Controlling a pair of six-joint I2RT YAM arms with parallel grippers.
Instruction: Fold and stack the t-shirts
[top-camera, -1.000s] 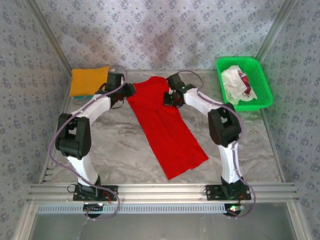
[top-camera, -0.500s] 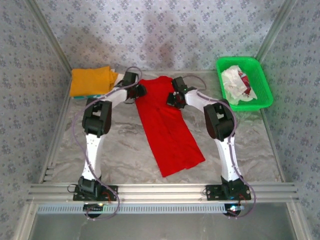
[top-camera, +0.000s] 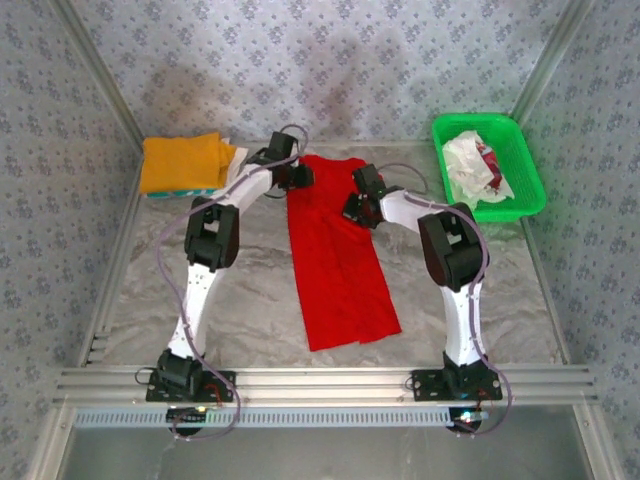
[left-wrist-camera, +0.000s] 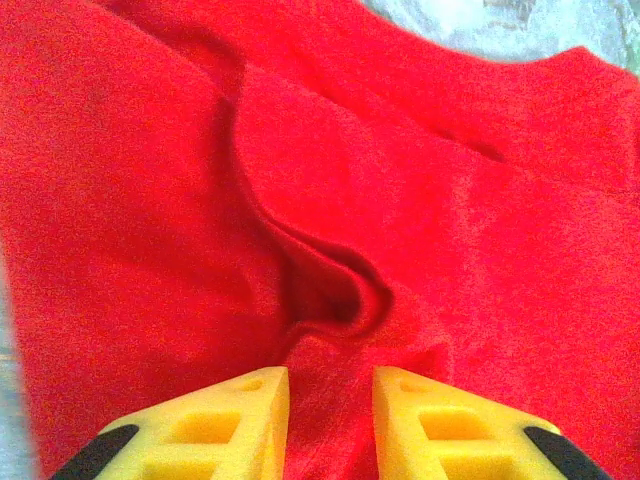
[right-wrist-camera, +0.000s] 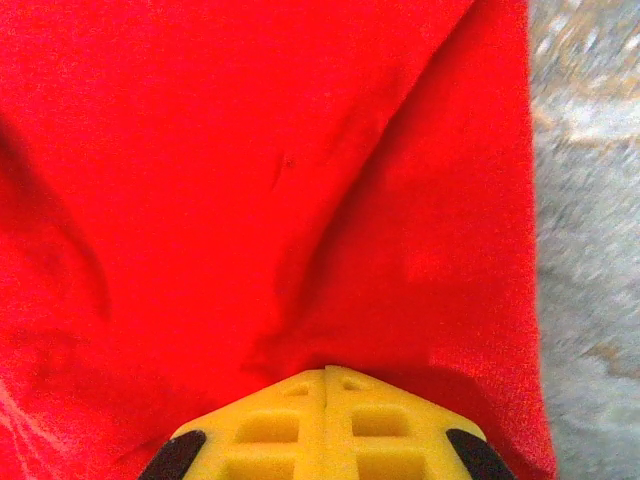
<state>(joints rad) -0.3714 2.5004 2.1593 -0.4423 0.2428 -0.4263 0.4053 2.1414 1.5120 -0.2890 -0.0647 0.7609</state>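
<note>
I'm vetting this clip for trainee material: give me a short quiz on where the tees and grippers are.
1. True or false: the red tee lies in the basket.
2. What pinches the red tee: A the left gripper alone, B the right gripper alone, C both?
3. Fill in: the orange tee lies at the table's far ___ corner.
Key: 1 false; 2 B; 3 left.
</note>
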